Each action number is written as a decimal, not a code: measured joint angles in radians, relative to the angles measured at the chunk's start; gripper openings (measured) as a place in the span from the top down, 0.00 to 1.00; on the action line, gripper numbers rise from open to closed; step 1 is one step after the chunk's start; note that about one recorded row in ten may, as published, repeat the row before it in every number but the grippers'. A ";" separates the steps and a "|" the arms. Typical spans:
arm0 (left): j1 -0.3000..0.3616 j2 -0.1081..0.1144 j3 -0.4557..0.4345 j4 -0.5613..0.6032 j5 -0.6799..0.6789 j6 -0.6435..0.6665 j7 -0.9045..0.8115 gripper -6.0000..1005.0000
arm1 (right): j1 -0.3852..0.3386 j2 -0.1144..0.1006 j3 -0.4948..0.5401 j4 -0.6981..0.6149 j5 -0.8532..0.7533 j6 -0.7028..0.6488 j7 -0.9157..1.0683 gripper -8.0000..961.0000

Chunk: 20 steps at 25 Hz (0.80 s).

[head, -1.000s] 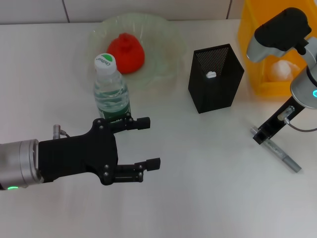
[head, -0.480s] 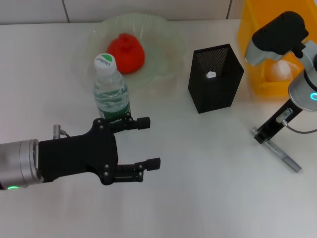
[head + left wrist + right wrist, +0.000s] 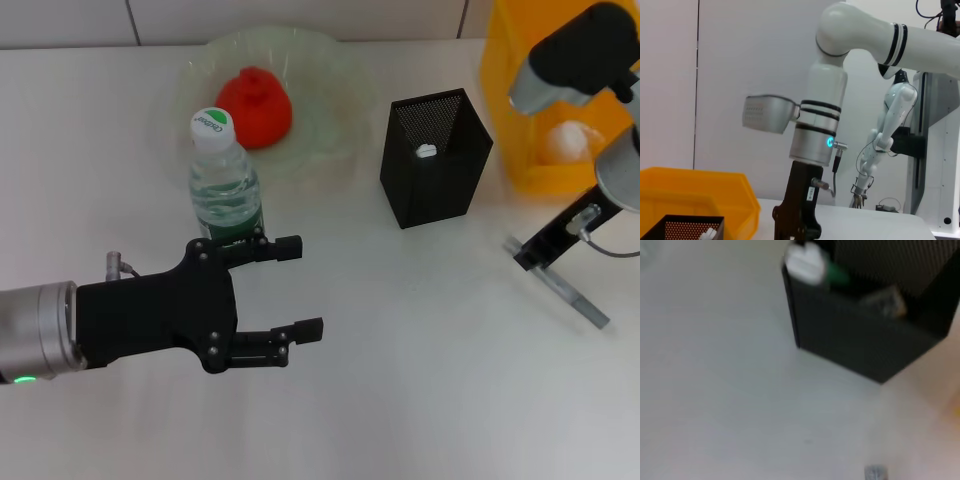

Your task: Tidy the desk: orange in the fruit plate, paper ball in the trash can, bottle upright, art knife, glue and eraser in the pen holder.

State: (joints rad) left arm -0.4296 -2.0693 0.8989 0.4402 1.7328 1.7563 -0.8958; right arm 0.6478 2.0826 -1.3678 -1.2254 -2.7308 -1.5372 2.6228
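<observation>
The right gripper (image 3: 532,256) is seen low over the desk (image 3: 420,380), at the upper end of the glue (image 3: 566,292); whether its fingers are closed on the stick cannot be told. The glue lies flat, its long axis running from the gripper toward the near right edge of the desk. Just behind the gripper stands the trash can (image 3: 520,120), with the paper ball (image 3: 566,141) inside. The pen holder (image 3: 436,160) is found to its left, upright, a white-tipped item (image 3: 426,152) inside. Bare desk is left between them.

The left gripper (image 3: 298,287) is held parked, fingers spread wide and empty, just in front of the upright bottle (image 3: 225,180). Beyond, the orange (image 3: 255,107) rests in the fruit plate (image 3: 330,80).
</observation>
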 joint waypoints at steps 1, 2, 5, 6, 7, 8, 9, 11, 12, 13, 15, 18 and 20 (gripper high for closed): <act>0.001 0.000 0.000 0.000 -0.001 0.002 0.000 0.17 | -0.020 -0.001 0.008 -0.048 0.022 -0.015 -0.009 0.84; 0.001 0.000 -0.001 0.000 -0.001 0.004 0.000 0.17 | -0.042 -0.003 0.025 -0.104 0.053 -0.030 -0.026 0.84; 0.002 0.000 -0.002 0.000 -0.001 0.005 0.000 0.17 | -0.104 -0.002 0.152 -0.258 0.199 -0.077 -0.116 0.85; 0.002 0.000 -0.002 0.000 -0.002 0.005 0.000 0.17 | -0.142 0.000 0.257 -0.298 0.343 -0.082 -0.202 0.85; 0.001 0.000 -0.002 0.000 -0.002 0.005 0.000 0.17 | -0.142 0.000 0.257 -0.298 0.343 -0.082 -0.202 0.85; 0.001 0.000 -0.002 0.000 -0.002 0.005 0.000 0.17 | -0.164 -0.001 0.311 -0.299 0.446 -0.073 -0.259 0.86; 0.001 0.000 -0.002 0.000 -0.002 0.005 0.000 0.18 | -0.183 -0.002 0.364 -0.279 0.556 -0.051 -0.323 0.86; 0.000 0.000 -0.001 0.000 -0.003 0.005 0.000 0.18 | -0.210 -0.003 0.442 -0.193 0.742 -0.009 -0.457 0.86; -0.001 -0.001 -0.001 0.000 -0.003 0.005 0.000 0.17 | -0.218 -0.004 0.471 -0.136 0.824 0.018 -0.537 0.86; -0.002 -0.001 0.000 0.000 -0.004 0.005 0.000 0.17 | -0.221 -0.003 0.491 -0.068 0.896 0.040 -0.629 0.86; -0.002 -0.001 0.000 0.000 -0.004 0.004 0.000 0.17 | -0.218 -0.003 0.502 0.035 0.963 0.085 -0.761 0.86; -0.002 -0.002 0.000 -0.003 -0.004 0.001 0.001 0.17 | -0.211 -0.001 0.504 0.193 1.077 0.177 -0.975 0.86; -0.003 -0.002 -0.001 -0.008 -0.004 -0.001 0.005 0.17 | -0.199 -0.002 0.504 0.312 1.173 0.213 -1.107 0.86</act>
State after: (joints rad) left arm -0.4322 -2.0709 0.8978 0.4318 1.7287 1.7557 -0.8905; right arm 0.4491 2.0808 -0.8641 -0.9138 -1.5574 -1.3237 1.5158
